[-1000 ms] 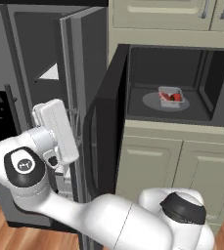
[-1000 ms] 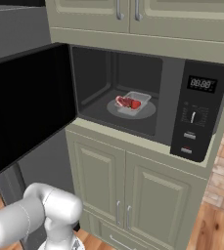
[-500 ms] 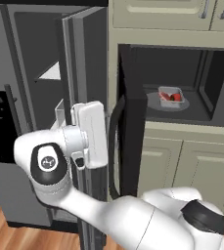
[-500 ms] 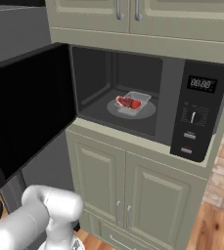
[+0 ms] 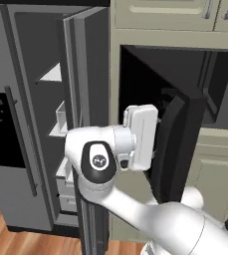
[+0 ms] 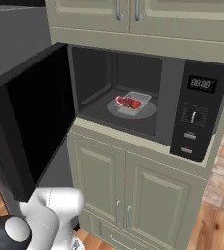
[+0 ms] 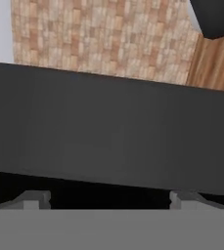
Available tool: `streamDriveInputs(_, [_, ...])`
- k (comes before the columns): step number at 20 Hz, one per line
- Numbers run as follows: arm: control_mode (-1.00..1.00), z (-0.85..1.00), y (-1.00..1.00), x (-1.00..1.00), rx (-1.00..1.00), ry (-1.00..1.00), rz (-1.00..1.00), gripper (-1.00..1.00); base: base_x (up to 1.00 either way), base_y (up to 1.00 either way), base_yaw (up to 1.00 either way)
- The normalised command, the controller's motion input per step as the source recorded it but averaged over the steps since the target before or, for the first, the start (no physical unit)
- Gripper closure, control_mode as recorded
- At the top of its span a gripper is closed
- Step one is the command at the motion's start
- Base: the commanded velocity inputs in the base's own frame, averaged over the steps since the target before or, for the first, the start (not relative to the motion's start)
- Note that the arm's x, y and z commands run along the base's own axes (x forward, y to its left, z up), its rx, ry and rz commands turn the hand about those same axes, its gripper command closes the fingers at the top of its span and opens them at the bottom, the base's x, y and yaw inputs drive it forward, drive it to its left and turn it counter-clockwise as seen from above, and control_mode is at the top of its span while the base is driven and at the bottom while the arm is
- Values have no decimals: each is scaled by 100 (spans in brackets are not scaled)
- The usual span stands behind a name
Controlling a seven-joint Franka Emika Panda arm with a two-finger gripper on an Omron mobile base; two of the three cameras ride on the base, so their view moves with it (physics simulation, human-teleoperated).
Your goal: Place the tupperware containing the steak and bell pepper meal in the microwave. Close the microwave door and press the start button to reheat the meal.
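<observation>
Sitting on the round turntable plate inside the microwave, the tupperware shows its red steak and bell pepper meal. Swung partway out, the microwave door stands open. Close against its dark panel, the claw has its jaws spread wide, gripping nothing.

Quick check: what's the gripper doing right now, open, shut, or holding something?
Gripper: open, fingertips set wide apart, holding nothing, facing the black microwave door.
</observation>
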Motion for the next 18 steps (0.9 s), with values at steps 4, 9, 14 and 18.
streamDriveInputs(4, [-100,0,-90,0,6,-5,0,-100,0,0,0])
streamDriveInputs(9, [-100,-4,-87,0,1,-2,0,-100,0,0,0])
streamDriveInputs(14, [-100,-16,-84,9,0,0,1,-100,0,0,0])
streamDriveInputs(18, [-100,-20,-82,24,0,0,1,-100,0,0,0])
